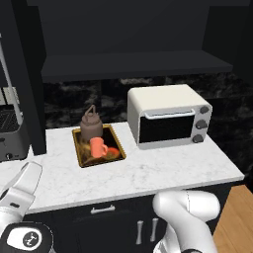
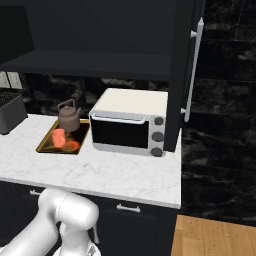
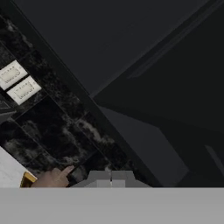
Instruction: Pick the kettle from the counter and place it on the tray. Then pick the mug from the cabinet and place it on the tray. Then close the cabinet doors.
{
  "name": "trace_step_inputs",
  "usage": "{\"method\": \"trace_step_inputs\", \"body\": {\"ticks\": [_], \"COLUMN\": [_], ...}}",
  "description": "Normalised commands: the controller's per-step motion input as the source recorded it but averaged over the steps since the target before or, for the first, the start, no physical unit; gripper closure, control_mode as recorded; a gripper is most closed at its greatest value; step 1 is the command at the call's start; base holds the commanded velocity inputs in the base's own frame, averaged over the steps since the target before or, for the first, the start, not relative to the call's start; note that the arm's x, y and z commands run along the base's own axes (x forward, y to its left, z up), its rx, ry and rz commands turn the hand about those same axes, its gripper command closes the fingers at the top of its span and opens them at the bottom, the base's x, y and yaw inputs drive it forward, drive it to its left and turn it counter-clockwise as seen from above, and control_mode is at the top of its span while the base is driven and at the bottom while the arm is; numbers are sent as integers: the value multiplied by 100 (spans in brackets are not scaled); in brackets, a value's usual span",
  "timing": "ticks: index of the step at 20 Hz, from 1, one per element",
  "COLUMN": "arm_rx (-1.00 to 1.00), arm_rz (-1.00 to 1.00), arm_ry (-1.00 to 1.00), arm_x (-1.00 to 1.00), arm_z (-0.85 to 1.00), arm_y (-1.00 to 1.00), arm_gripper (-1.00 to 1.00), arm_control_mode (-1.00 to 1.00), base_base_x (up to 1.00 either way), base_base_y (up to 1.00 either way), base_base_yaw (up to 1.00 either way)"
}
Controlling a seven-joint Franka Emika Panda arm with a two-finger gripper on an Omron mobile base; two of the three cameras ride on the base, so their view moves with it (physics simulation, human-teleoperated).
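Note:
The brown kettle (image 1: 91, 124) stands on the back of the yellow-rimmed tray (image 1: 80, 148) on the white counter (image 1: 163, 173). The orange mug (image 1: 98, 147) sits on the tray just in front of it. In the right base view the kettle (image 2: 68, 116), mug (image 2: 59, 137) and tray (image 2: 44, 145) sit left of the oven. The black cabinet (image 1: 133, 64) above is open, its doors (image 1: 27, 74) (image 2: 181, 75) swung out. In the hand view my gripper (image 3: 111, 178) is shut with nothing in it, well in front of the kettle, facing the cabinet's dark shelf (image 3: 144, 144).
A white toaster oven (image 1: 168, 116) stands right of the tray. A dark appliance (image 1: 10, 133) sits at the counter's left end. The right door's silver bar handle (image 2: 192, 75) juts out past the counter's right edge. Wall sockets (image 3: 17, 83) sit on the black backsplash.

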Motion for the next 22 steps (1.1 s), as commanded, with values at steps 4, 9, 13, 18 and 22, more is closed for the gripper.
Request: {"method": "trace_step_inputs", "body": {"ticks": [4,9,13,18,22], "arm_rx": [0,-4,-9,-8,-1], "arm_rz": [0,0,0,0,0], "arm_ry": [0,0,0,0,-6], "arm_x": [0,0,0,0,0], "arm_z": [0,14,14,6,10], "arm_y": [3,5,15,15,0], "arm_gripper": [100,100,100,100,100], "arm_control_mode": [-100,-100,-100,-100,-100], "base_base_x": [0,0,0,0,0], "base_base_y": [0,0,0,0,0], "base_base_yaw": [0,0,0,0,0]}}
